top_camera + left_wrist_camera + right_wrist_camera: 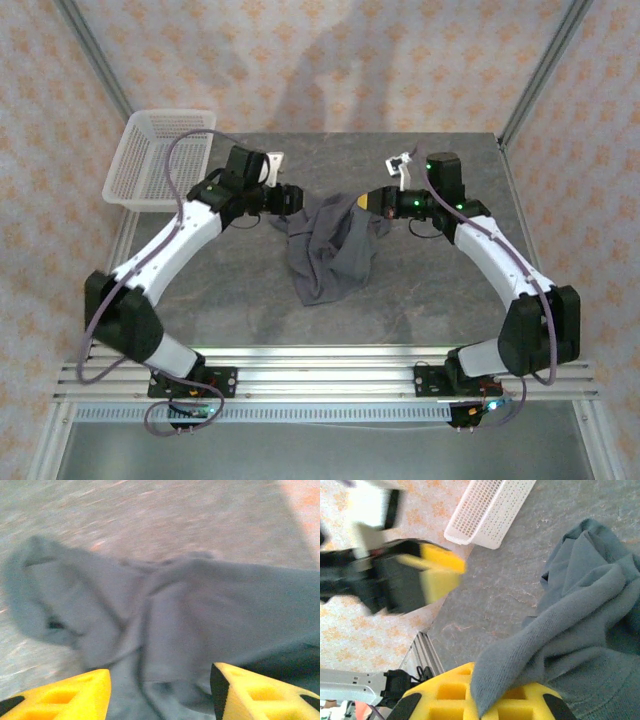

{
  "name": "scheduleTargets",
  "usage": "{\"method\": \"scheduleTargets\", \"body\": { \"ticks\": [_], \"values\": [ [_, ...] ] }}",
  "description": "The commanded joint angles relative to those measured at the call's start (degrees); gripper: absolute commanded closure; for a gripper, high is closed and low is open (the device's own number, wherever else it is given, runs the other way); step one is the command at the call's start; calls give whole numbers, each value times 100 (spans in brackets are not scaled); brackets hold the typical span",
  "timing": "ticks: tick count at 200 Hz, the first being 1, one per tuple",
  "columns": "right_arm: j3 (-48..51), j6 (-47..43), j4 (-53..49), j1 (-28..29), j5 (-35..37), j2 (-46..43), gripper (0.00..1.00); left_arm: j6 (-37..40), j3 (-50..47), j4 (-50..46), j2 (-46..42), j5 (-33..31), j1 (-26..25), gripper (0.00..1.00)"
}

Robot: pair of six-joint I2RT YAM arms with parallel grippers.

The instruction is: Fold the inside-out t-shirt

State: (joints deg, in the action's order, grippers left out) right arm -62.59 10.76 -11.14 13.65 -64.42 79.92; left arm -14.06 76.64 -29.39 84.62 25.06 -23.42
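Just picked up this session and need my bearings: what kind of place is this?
Probably a lab robot test cell, not a home: patterned backdrop walls, an aluminium frame rail at the near edge, and a grey table with a grey t-shirt and white basket.

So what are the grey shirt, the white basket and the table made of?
The t-shirt looks like soft knit cloth, matte grey: it droops in folds. The basket looks like stiff white plastic, with a grid of holes. The table looks like dull mottled grey stone, or maybe a stone-print sheet.
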Motion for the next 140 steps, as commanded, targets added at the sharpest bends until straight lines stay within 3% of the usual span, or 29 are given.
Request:
{"method": "scheduleTargets", "body": {
  "ticks": [1, 25, 40, 81, 100, 110, 115, 128, 140],
  "values": [
    [-251, 85, 174, -29, -261, 11, 100, 314, -22, 282, 41, 119, -638, 49],
    [-336, 100, 157, -35, -248, 20, 100, 230, -29, 464, 572, -281, -892, 52],
    [-418, 21, 13, -29, -259, 18, 100, 193, -109, 888, 850, -258, -889, 46],
    [-456, -65, -193, -35, -342, -41, 100, 360, 380, 1383, 1577, 655, -930, 29],
    [-471, -141, -313, -33, -289, -28, 100, 398, 560, 1390, 1830, 711, -933, 29],
    [-482, -191, -384, -34, -273, -42, 100, 387, 610, 1373, 1898, 611, -928, 37],
    [-474, -214, -402, -34, -263, -51, 100, 349, 643, 1349, 1904, 610, -912, 47],
    [-446, -283, -467, -79, -53, -102, 100, -5, 679, 1429, 1767, 847, -829, 99],
    [-330, -250, -468, -253, 459, -159, 100, -942, 436, 2150, 1445, 1784, -589, 100]
  ]
}}
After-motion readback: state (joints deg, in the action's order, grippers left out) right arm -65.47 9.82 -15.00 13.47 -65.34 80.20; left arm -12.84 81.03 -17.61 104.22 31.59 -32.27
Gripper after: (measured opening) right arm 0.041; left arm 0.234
